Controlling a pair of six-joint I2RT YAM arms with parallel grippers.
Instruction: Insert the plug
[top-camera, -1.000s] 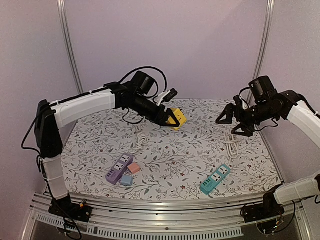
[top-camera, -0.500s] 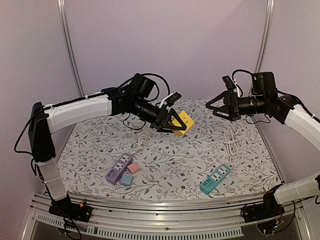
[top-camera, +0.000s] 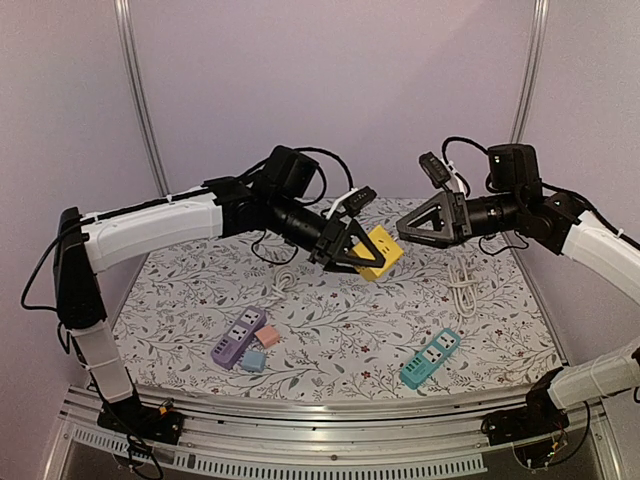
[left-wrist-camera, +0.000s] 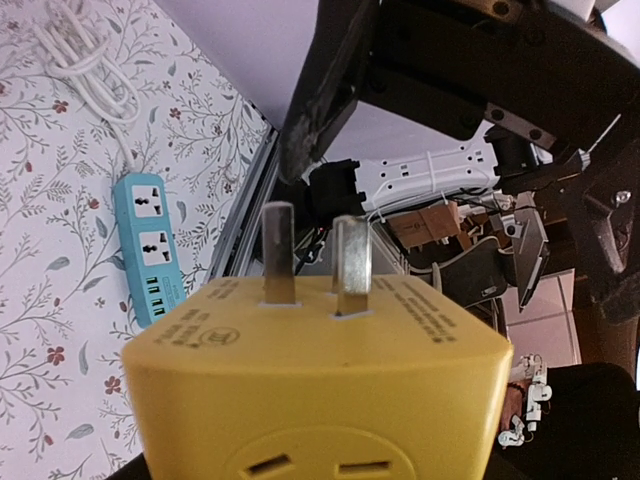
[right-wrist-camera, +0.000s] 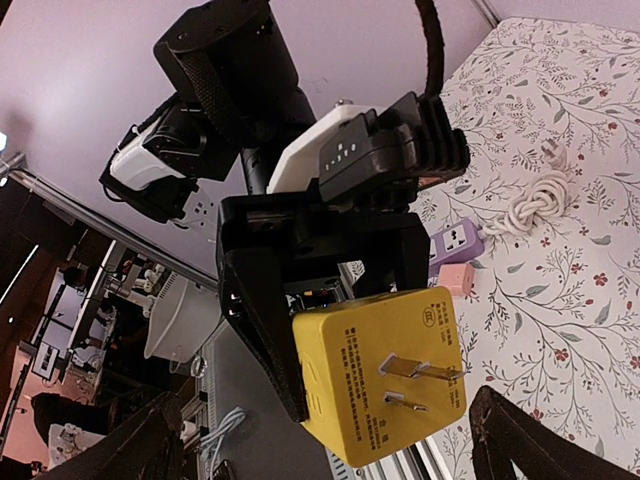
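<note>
A yellow cube plug (top-camera: 380, 252) with three metal prongs (left-wrist-camera: 278, 250) hangs in the air above the middle of the table. My left gripper (top-camera: 352, 250) is shut on it from the left, its black fingers (right-wrist-camera: 262, 330) clamped on the cube's sides. The prongs point right, toward my right gripper (top-camera: 415, 200). That one stands wide open just to the right of the plug, with a small gap between them and nothing between its fingers (right-wrist-camera: 540, 440). On the table lie a teal power strip (top-camera: 430, 358) at front right and a purple power strip (top-camera: 238, 337) at front left.
A pink cube (top-camera: 267, 337) and a pale blue cube (top-camera: 253, 361) lie beside the purple strip. One coiled white cable (top-camera: 283, 280) lies under the left arm, another (top-camera: 462, 283) at the right. Metal frame posts stand at the back corners.
The left arm has carried the yellow plug rightward and toward the front. The right arm has swung left and turned its open jaws to face the plug.
</note>
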